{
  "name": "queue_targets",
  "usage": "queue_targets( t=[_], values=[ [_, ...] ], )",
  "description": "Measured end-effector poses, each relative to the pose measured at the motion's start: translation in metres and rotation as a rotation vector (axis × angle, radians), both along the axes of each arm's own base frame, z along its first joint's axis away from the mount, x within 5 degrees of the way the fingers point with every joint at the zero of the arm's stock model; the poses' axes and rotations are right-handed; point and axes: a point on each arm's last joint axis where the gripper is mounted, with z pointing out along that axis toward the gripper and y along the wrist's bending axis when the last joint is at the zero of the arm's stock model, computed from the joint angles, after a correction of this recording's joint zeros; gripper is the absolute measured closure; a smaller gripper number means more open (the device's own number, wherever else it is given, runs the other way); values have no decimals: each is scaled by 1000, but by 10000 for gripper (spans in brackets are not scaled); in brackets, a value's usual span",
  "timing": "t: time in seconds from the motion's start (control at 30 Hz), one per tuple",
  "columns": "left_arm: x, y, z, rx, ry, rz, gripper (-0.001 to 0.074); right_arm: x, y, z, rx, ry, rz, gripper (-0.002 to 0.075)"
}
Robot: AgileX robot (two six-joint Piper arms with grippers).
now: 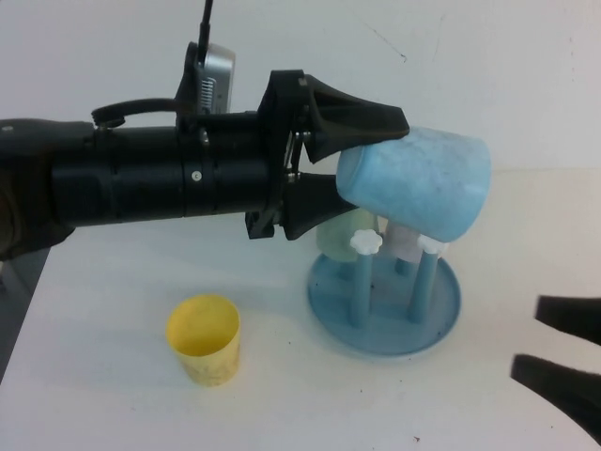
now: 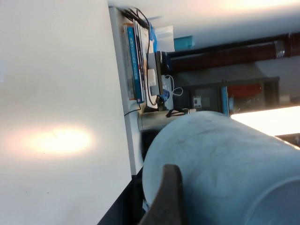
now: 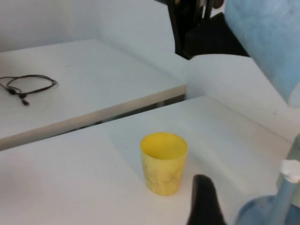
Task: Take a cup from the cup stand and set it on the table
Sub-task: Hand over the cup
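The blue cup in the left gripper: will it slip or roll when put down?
The blue cup, tilted in the left gripper, looks light and rigid. Smooth tapered plastic may slip. On its side it would probably roll in a curve. Right gripper moves in, open.

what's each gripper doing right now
Left gripper: closed on the light blue cup, held tilted above the cup stand.
Right gripper: open, empty, well above the table, right of the stand.
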Motion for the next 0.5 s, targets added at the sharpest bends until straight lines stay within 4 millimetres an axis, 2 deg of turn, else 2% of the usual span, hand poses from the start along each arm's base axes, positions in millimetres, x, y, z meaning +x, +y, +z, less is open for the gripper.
queue_targets(
  t=[0.17,0.33,0.5],
  values=[
    [1,0,0,-26,110,26,160,36,10,4,29,66,125,302],
    [1,0,0,-32,131,26,160,66,17,3,68,124,200,301],
    [-1,0,0,-39,137,7,160,83,21,6,107,137,268,301]
  ],
)
